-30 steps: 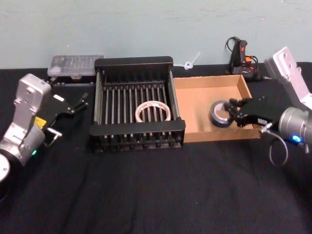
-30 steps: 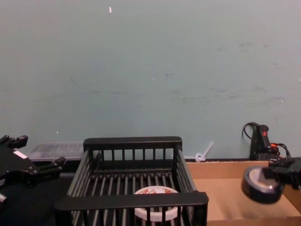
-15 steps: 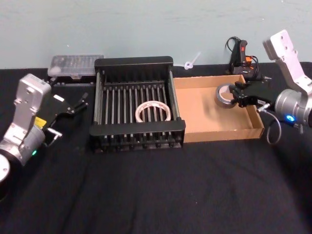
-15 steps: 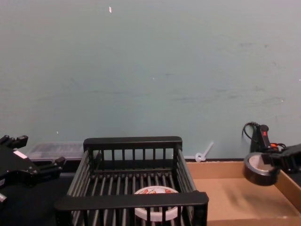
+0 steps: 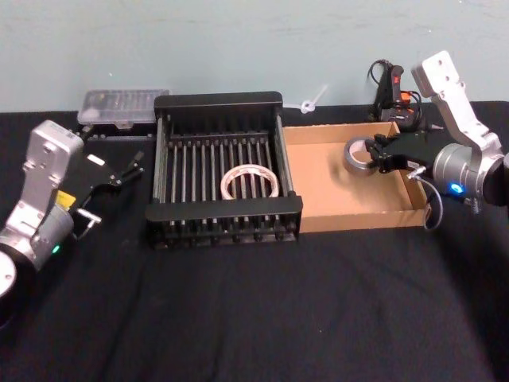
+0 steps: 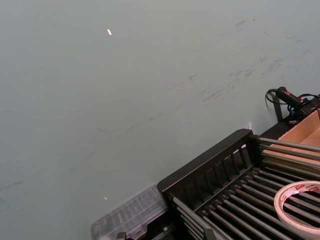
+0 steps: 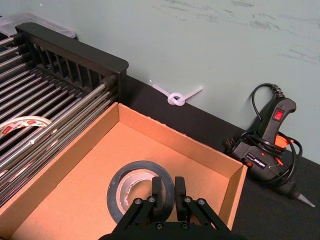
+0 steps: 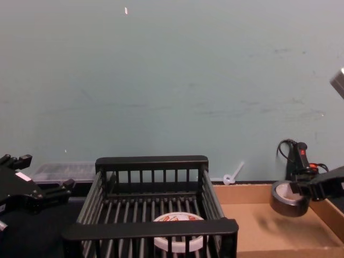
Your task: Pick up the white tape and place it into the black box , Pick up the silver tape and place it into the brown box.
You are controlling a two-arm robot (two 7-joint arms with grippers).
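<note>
The silver tape (image 5: 359, 155) hangs just above the floor of the brown box (image 5: 318, 191), toward its back right part. My right gripper (image 5: 375, 157) is shut on the roll's wall. In the right wrist view the two fingers (image 7: 158, 190) pinch the near side of the silver tape (image 7: 137, 192) over the brown box (image 7: 75, 185). The white tape (image 5: 249, 181) lies flat on the bars inside the black box (image 5: 219, 102). My left gripper (image 5: 131, 167) is parked open, left of the crate. The chest view shows the silver tape (image 8: 286, 198) above the cardboard.
A clear plastic case (image 5: 123, 105) lies behind the crate's left corner. A black glue gun (image 5: 394, 87) with its cord sits behind the brown box, close to my right arm. A white zip tie (image 5: 312, 102) lies by the wall. The black cloth stretches in front.
My right gripper carried the silver tape from the box's front right toward its back and slightly left, and the roll turned flatter. The left arm and white tape stayed still.
</note>
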